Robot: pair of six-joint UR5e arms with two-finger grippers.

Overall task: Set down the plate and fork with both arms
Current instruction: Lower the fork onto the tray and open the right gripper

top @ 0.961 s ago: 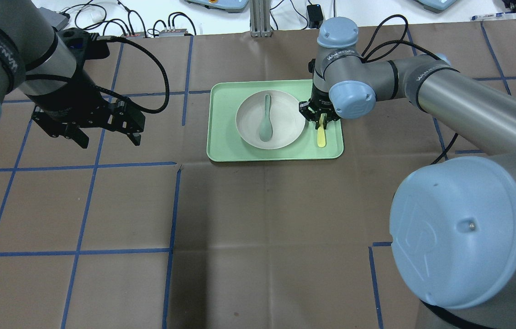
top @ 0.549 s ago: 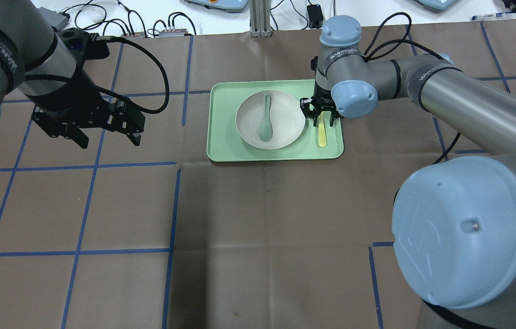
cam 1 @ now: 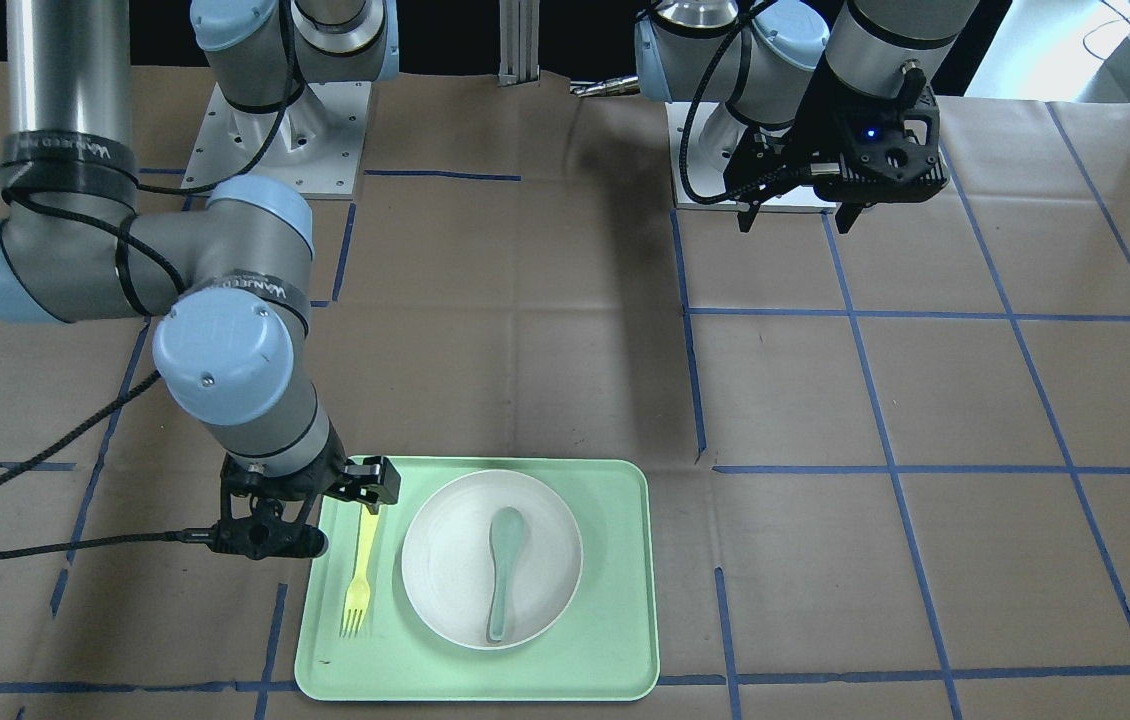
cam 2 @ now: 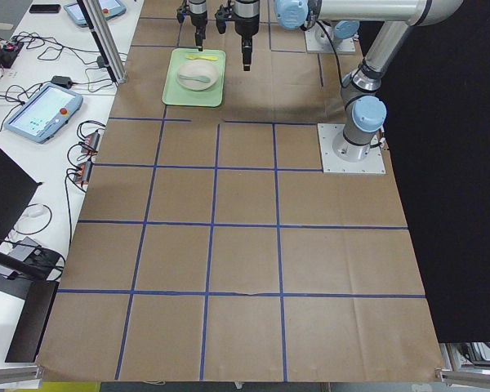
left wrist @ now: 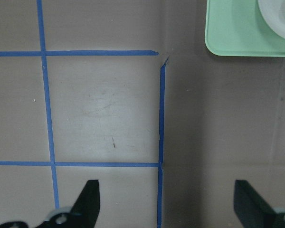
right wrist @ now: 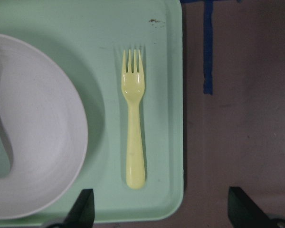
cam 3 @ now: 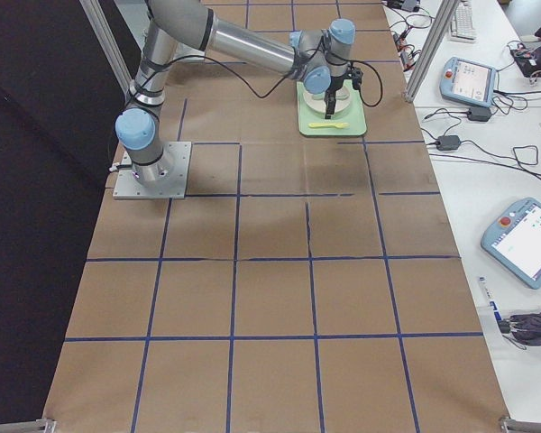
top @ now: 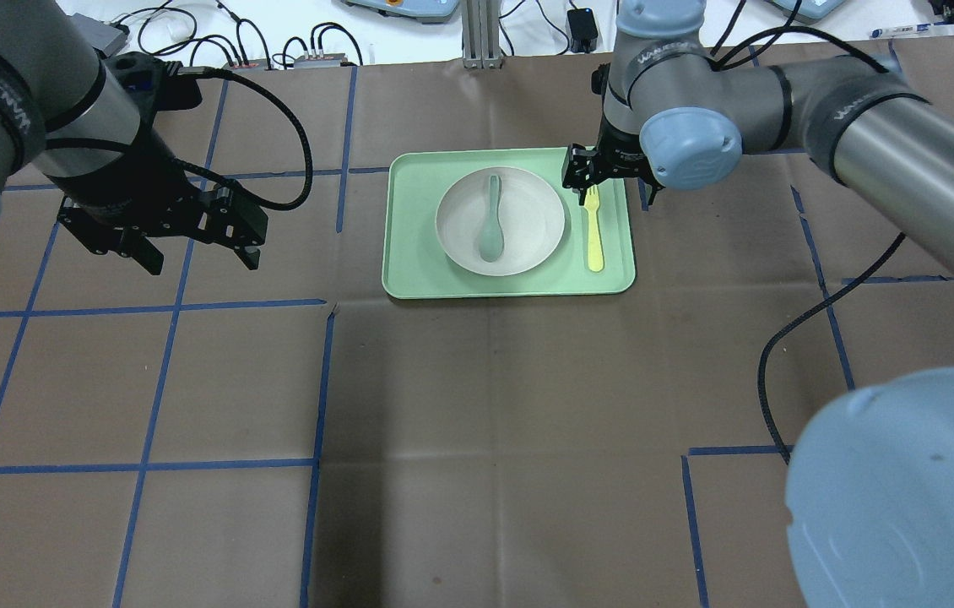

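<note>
The off-white plate [top: 528,221] sits on the mint-green tray [top: 409,245] with a grey-green spoon [top: 490,218] in it. The pale-yellow fork [top: 593,232] lies flat on the tray, just right of the plate, free of any grip. My right gripper [top: 609,181] hovers open and empty above the fork. Its wrist view shows the whole fork [right wrist: 134,133] beside the plate [right wrist: 33,128], between its spread fingers [right wrist: 83,209]. My left gripper [top: 160,241] hangs open and empty over the table, well left of the tray. From the front, the fork [cam 1: 358,575] lies left of the plate [cam 1: 445,570].
The tray lies at the table's far middle. Brown paper with blue tape lines [top: 321,380] covers the table. Cables and boxes [top: 274,51] lie past the far edge. The left wrist view shows a tray corner [left wrist: 237,33] and a sliver of the plate [left wrist: 280,14].
My right gripper has opened off the fork and lifted away toward the tray's far edge. The fork now lies alone on the tray. The left arm has not moved.
</note>
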